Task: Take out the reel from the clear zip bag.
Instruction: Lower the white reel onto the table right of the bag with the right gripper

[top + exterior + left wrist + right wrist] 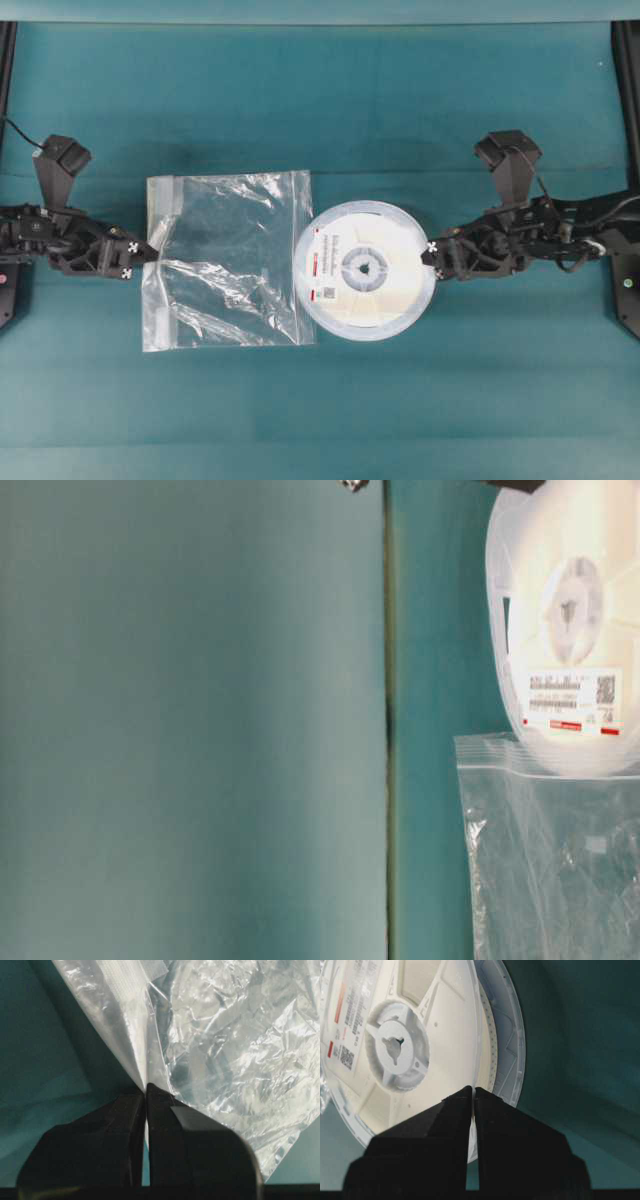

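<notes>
The reel (pixel 365 270) lies flat on the teal table, right of the clear zip bag (pixel 230 260), and its left rim overlaps the bag's right edge. My right gripper (pixel 431 256) is shut on the reel's right rim; in the right wrist view the thin flange of the reel (pixel 420 1035) runs between the closed jaws of that gripper (pixel 473 1089). My left gripper (pixel 152 254) is shut on the bag's left edge between the whitish patches. The left wrist view shows the bag's (pixel 225 1035) film pinched at this gripper's tips (pixel 146 1087). The table-level view shows the reel (pixel 570 620) and the bag (pixel 555 850).
Teal cloth covers the table (pixel 320 420). Black frame posts stand at the left edge (pixel 6 60) and right edge (pixel 628 60). Both arms reach in from the sides at mid-height of the overhead view.
</notes>
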Controlling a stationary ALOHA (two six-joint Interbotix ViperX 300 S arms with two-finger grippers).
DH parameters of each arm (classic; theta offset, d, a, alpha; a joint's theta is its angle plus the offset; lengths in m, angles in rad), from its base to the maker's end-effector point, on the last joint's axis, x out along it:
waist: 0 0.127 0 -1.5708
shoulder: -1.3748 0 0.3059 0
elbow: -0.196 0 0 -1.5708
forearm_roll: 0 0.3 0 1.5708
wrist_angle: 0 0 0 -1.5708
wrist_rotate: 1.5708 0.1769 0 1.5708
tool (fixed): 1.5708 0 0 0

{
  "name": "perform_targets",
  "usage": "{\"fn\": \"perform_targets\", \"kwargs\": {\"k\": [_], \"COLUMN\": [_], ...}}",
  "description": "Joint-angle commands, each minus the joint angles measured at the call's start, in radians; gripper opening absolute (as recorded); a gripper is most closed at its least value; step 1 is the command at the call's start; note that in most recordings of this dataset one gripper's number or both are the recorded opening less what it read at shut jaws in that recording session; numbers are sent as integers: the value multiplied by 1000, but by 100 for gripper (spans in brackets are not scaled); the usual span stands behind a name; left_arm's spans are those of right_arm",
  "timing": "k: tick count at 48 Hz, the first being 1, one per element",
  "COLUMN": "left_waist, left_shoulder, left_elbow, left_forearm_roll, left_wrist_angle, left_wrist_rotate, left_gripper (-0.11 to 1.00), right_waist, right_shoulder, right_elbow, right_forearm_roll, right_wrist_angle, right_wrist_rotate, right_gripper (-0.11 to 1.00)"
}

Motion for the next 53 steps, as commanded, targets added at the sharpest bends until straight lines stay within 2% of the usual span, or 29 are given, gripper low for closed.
{"fn": "perform_targets", "kwargs": {"k": [1,53], "left_waist": [0,0], "left_shoulder": [2,8], "left_elbow": [-6,-23], "left_forearm_roll": [2,2], "left_wrist_angle": [0,2], "left_wrist_rotate": [2,3], "left_gripper": [-1,-1], "right_waist": [-2,-32], "right_shoulder": [-23,-179], "right_elbow": [8,126], "right_forearm_roll": [3,12], "right_wrist_angle": [-2,11], "right_wrist_rotate": [6,6], "right_gripper": [4,4]}}
